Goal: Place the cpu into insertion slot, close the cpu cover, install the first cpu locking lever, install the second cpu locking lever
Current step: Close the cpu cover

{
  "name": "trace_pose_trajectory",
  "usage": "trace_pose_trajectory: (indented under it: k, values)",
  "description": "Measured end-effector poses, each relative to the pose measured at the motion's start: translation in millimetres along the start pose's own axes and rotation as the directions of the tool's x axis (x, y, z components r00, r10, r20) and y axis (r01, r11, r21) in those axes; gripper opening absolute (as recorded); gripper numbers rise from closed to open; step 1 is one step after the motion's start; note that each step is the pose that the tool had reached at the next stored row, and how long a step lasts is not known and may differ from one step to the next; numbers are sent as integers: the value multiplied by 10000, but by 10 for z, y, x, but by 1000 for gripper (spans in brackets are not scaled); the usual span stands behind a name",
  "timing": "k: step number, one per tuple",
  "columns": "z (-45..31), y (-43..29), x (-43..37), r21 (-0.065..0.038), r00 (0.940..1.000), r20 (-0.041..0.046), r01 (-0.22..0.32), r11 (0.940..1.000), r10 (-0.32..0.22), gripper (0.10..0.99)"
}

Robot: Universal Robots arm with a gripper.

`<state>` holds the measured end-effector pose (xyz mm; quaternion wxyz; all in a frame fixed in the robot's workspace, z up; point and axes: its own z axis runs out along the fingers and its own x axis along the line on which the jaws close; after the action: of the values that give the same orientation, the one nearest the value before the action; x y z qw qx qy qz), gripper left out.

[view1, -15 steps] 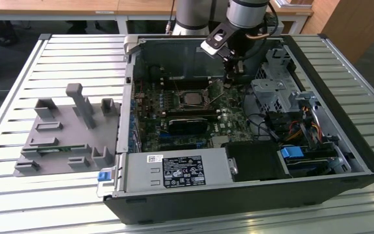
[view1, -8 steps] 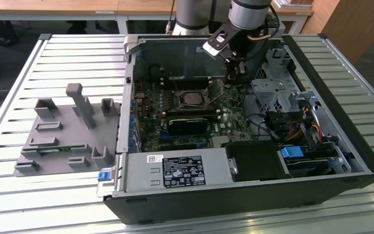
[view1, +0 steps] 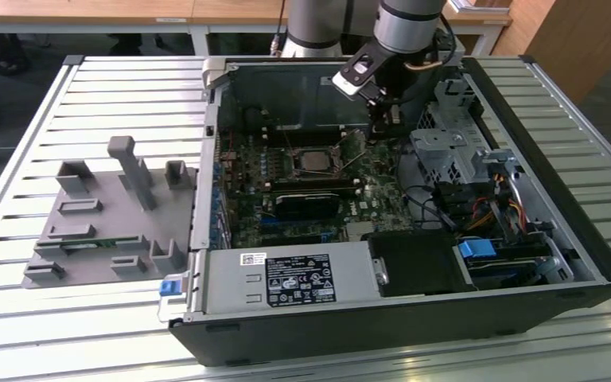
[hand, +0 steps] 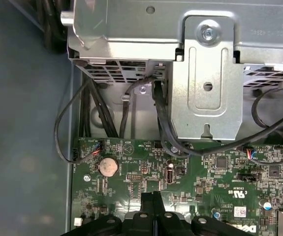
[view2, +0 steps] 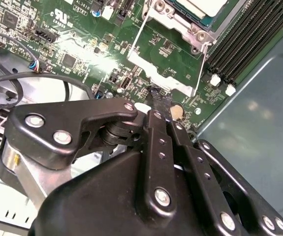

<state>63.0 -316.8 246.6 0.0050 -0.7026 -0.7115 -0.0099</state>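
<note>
The cpu (view2: 200, 6) lies pale and flat in the insertion slot (view2: 173, 24), which sits on the green motherboard inside the open computer case; the exterior view shows the cpu (view1: 314, 161) mid-board. The cpu cover (view2: 156, 76) is swung open, its silvery frame reaching out from the slot toward me with green board showing through its window. My gripper (view2: 160, 98) is shut, its black fingertips right at the cover's far edge with nothing visibly between them. It hangs over the board at the case's back, to the exterior view's right of the slot (view1: 382, 127), and the first wrist view shows its fingertips (hand: 150, 201) pressed together.
A long black finned block (view1: 311, 203) lies in front of the slot. A metal drive cage (view1: 449, 151) with black cables (hand: 163, 128) stands close beside the gripper. Memory slots (view2: 249, 39) run along the slot. A grey fixture (view1: 104, 215) rests on the slatted table.
</note>
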Motion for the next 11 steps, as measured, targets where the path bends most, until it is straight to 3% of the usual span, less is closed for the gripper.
trace_pose_trajectory:
  k: [5, 11]
  values:
    - [36, -6, 1, 22, 10000, 7, 1, 10000, -1, 106]
    - [46, -84, 1, 21, 10000, 7, 0, 10000, 0, 106]
